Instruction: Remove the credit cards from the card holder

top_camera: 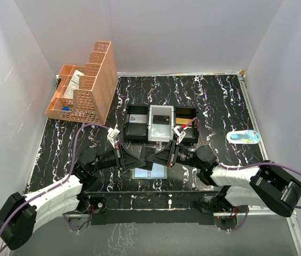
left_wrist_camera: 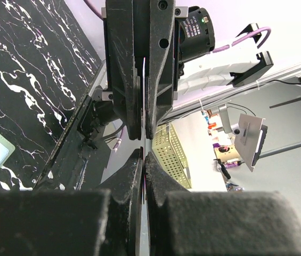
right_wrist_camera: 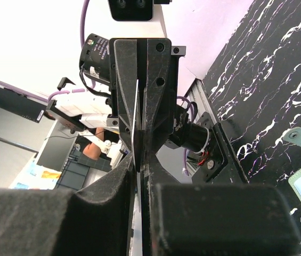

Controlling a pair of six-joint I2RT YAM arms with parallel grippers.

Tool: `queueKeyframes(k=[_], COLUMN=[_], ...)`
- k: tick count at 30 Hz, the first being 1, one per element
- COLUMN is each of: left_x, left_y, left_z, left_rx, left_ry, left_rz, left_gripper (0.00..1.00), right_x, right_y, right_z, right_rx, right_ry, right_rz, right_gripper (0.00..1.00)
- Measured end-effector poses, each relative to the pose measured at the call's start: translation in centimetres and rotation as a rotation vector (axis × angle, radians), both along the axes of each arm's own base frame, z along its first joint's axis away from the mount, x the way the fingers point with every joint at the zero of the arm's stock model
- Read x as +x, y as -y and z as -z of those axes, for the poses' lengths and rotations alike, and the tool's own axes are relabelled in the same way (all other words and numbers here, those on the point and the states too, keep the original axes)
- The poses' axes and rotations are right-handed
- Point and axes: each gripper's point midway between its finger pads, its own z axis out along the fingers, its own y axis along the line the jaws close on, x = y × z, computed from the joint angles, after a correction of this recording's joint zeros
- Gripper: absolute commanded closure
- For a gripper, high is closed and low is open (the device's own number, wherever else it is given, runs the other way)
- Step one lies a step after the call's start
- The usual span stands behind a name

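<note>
Currently the card holder [top_camera: 149,173] lies open and flat on the black marbled table [top_camera: 219,101], close to the near edge and about midway between left and right, its pale shiny inside facing up. Just above it the 2 claws meet nose to nose. The left gripper [top_camera: 142,159] and the right gripper [top_camera: 160,158] are each pinched narrow on the same thin black card [right_wrist_camera: 136,114], which stands edge-on between them in both wrist views, clear of the holder. By my judgement at least 1 card is out and sits mid-handover, not yet set down. Whether any cards remain in the holder's pockets I cannot tell, since the arms cover much of it. Just beyond the grippers sits the black-and-white tray [top_camera: 134,108] with 3 compartments, something orange-yellow in its right compartment, possibly a card. The orange lattice organiser [top_camera: 83,90] stands at the far left, and a small blue-and-white object [top_camera: 243,137] lies to the right.
</note>
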Motion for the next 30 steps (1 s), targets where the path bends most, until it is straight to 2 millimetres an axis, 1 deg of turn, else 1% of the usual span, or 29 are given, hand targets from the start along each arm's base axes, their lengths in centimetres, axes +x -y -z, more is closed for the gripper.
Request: queueKeyframes(k=[3,5,6,7,11,12,13,14,15,18,23,27,30], left_x=[0.1,0.1,0.1,0.1,0.4,0.5,0.6,0.7,0.8,1.5,3.2,4.8,5.8], left_y=[0.0,0.0,0.0,0.0,-0.2,-0.3,-0.3,-0.5,-0.5,-1.0,-2.0,-3.5,-5.1], left_z=[0.0,0.0,0.0,0.2,1.0,1.3,1.6,1.9,2.2,2.6,1.5,0.4,0.7], left_rx=[-0.001,-0.001,0.001,0.005,0.043,0.058,0.075,0.092,0.108,0.171,0.288,0.387,0.502], left_ry=[-0.002,-0.002,-0.002,-0.005,-0.007,-0.01,-0.015,-0.018,-0.02,-0.02,0.007,0.046,0.059], left_rz=[-0.003,-0.003,-0.003,-0.005,-0.032,-0.04,-0.051,-0.061,-0.071,-0.124,-0.235,-0.341,-0.42], left_gripper=[1.0,1.0,0.98,0.88,0.37,0.28,0.21,0.1,0.02,0.01,0.01,0.01,0.01], right_x=[0.0,-0.1,-0.1,0.0,0.3,0.3,0.4,0.4,0.5,0.7,1.9,3.2,4.1], right_y=[0.0,0.0,0.0,0.0,0.1,0.3,0.5,0.7,0.9,1.4,2.3,3.6,4.9], right_z=[-0.1,-0.1,0.0,0.0,0.0,-0.2,-0.4,-0.6,-0.7,-0.7,1.4,2.5,2.8], right_rx=[0.004,0.004,0.003,0.002,-0.002,0.002,0.005,0.004,0.0,-0.025,-0.141,-0.22,-0.262], right_ry=[0.0,-0.002,-0.003,-0.004,-0.009,-0.003,0.005,0.012,0.021,0.039,0.028,0.024,0.039], right_rz=[-0.002,-0.005,-0.005,-0.004,0.019,0.032,0.046,0.06,0.072,0.107,0.203,0.307,0.394], right_gripper=[1.0,1.0,1.0,1.0,1.0,1.0,1.0,1.0,1.0,1.0,1.0,1.0,1.0])
